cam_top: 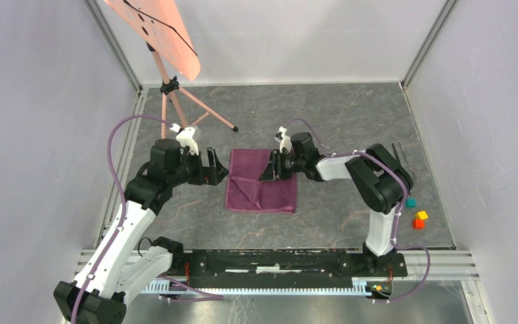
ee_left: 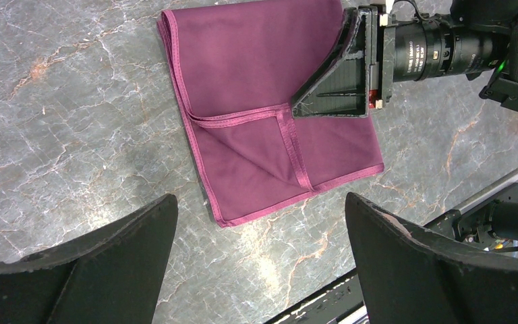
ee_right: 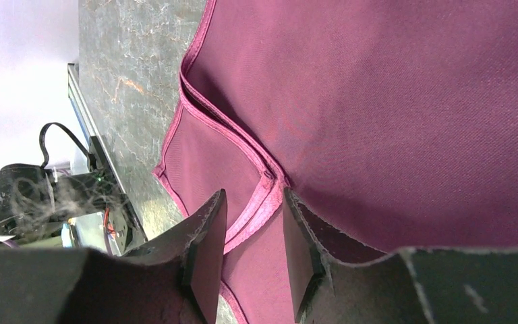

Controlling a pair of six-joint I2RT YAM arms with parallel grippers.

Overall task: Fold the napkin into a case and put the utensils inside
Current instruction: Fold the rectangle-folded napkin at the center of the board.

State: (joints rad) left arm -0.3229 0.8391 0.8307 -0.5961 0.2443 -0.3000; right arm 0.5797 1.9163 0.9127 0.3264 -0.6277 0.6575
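The table [cam_top: 337,115] has a dark grey, marble-patterned surface with pale veining.

**Napkin.** The napkin [cam_top: 262,181] lies flat near the middle of the table, between the two hands. It is a plum-maroon woven cloth with a fine matte weave and stitched hems in a lighter pink. It is partly folded. One layer covers the far portion and ends in a doubled hem running across the cloth. A second hem runs from that line toward the near edge of the table. The outline is roughly rectangular.

**Right hand.** The right hand [ee_right: 253,202] is low over the napkin on its right half. Its two dark, wedge-shaped fingers [ee_right: 206,250] stand close together, one on each side of the raised hem strip. A narrow gap shows beside the cloth, so it cannot be told whether the hem is clamped.

**Left hand.** The left hand [ee_left: 260,202] is released, its jaws spread wide. It hangs over bare table just beside the napkin's left edge and holds nothing.

**Utensils.** The utensils [cam_top: 398,152] appear as slim dark strips near the right edge of the table, well apart from the napkin. They are too small to show detail.

**Other items.** A teal cube [cam_top: 411,202], a yellow cube [cam_top: 421,215] and an orange cube [cam_top: 417,223] sit close together near the right near corner.
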